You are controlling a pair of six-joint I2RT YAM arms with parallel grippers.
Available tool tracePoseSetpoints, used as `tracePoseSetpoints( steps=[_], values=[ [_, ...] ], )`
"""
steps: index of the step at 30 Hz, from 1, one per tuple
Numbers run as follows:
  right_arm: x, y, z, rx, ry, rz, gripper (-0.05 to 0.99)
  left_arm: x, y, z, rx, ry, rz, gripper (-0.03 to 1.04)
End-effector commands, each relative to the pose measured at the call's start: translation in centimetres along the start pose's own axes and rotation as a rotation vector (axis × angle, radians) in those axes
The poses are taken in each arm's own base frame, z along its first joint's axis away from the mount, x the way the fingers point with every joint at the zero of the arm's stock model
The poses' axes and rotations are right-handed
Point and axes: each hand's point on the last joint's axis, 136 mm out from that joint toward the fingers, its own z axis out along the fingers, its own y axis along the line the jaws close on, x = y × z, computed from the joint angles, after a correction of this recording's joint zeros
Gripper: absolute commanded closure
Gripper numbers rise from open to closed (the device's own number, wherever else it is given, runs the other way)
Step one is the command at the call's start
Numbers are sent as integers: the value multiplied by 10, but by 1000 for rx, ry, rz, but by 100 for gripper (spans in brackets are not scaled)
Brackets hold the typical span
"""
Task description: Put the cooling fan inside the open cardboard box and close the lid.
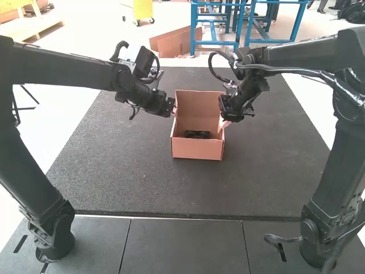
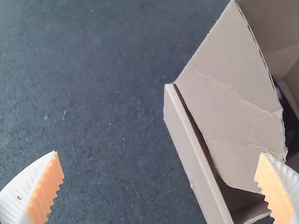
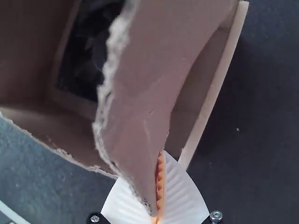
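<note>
Between the two arms: a small brown cardboard box (image 1: 197, 147) is sitting open on the dark-matted table (image 1: 114, 171). A black cooling fan (image 1: 197, 135) is lying on the box floor, close behind the front wall. It is already inside, so the closing is what remains.

Risks, as judged from here:
- The right side flap (image 3: 154, 93) is looking ragged along its edge. A hard inward fold while pinched could be tearing it further.
- The box is light and unbraced. One-sided pushing could be sliding or tipping it and shifting the fan.
- Folding the lid before both side flaps are tucked could be jamming it on a flap edge.

Right of the box: the right arm (image 1: 296, 54) is coming in high, with its wrist dropping steeply. Its jaws are clamping the right side flap between ribbed white fingers (image 3: 180, 186).

Left of the box: the left arm (image 1: 68, 68) is stretching almost level, with its wrist beside the box's left wall. Its jaws are gaping wide, orange pads (image 2: 44, 189) far apart. The left side flap (image 2: 229, 116) is standing between them, near one pad and not gripped.

Farthest: the box's rear panel (image 1: 197, 98) is standing upright, presumably the lid.
</note>
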Motion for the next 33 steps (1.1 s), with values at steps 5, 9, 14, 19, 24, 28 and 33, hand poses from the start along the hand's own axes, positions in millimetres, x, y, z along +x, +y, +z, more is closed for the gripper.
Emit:
tracePoseSetpoints(
  steps=[5,9,14,19,24,28,33],
  values=[
    [9,6,-10,-9,-13,-39,95,-5,-10,-17,27,-44,11,4],
    [13,5,-12,-4,-7,-41,95,-3,-11,-21,29,-49,12,4],
    [20,3,-11,3,8,-48,95,3,-9,-27,26,-48,14,4],
    [28,0,-9,15,30,-58,95,11,-6,-38,23,-58,11,4],
    [37,-3,-4,20,53,-51,95,19,-5,-46,24,-71,10,4],
    [39,-3,-2,20,59,-52,94,12,-5,-57,23,-103,10,4],
    [18,1,-16,13,-9,-11,44,-5,5,-70,-4,-162,-3,4]
  ],
)
